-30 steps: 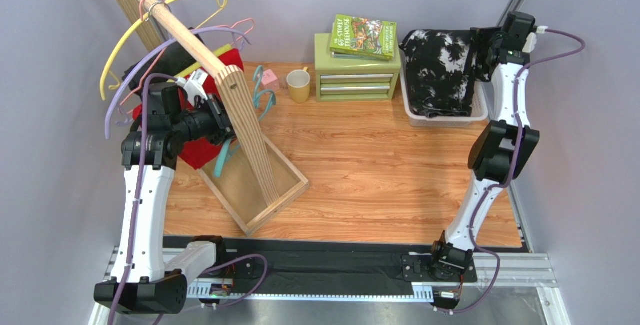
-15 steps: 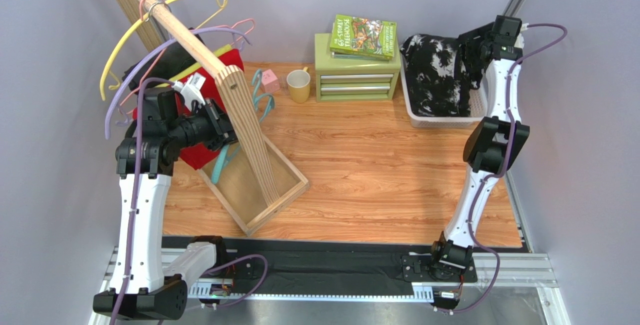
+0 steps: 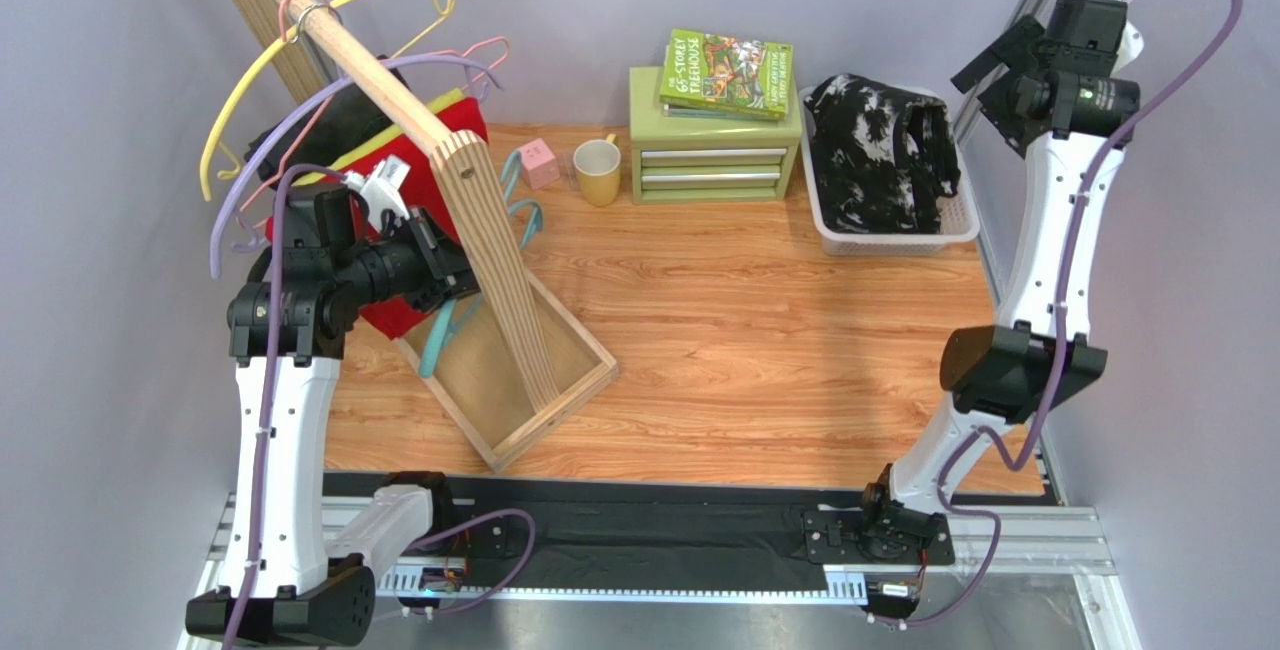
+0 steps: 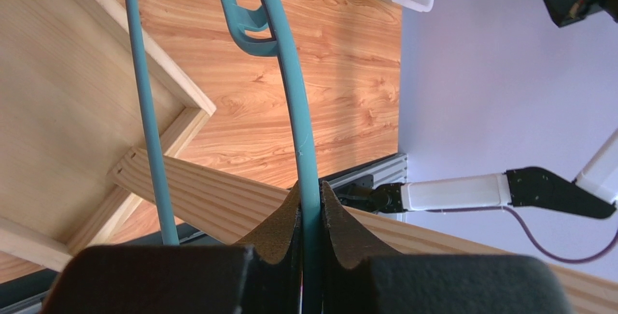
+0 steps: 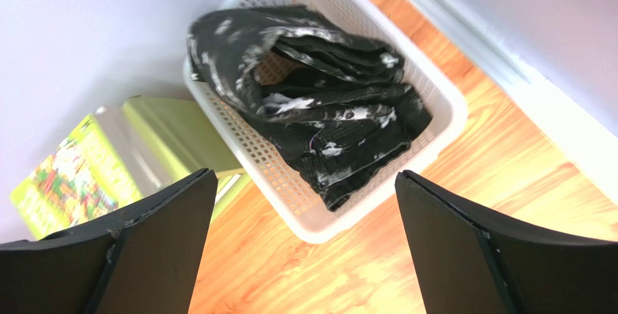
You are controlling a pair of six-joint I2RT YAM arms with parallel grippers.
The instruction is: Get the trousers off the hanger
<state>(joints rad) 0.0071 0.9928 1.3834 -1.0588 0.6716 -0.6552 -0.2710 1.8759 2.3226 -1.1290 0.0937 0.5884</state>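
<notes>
**Black pair dropped in the basket; red pair next**

In the last second my right gripper (image 3: 989,65) has let go and climbed away. A second ago it was down at the white basket (image 3: 897,241) with the black splattered trousers (image 3: 879,152) bunched against it. Now it hangs well above, its fingers spread wide with nothing between them. The wrist view looks at a slant down on the pair, which lies crumpled inside the basket with no cloth trailing over the rim. I count that half of the job as finished.

My left gripper (image 3: 439,272) has hardly shifted over the same stretch. Its pads are pinched tight on the thin bar of the teal hanger (image 4: 294,104), close beside the slanted wooden rack (image 3: 504,283). The red trousers (image 3: 388,308) sit just behind that gripper, low on the rack's left side.

The rack post and my own arm hide the join, so I can't tell whether the red cloth is draped on this teal hanger or on another one. If it is this one, I think the freed right arm should cross over and pull the red pair off while the left holds the hanger steady.
</notes>
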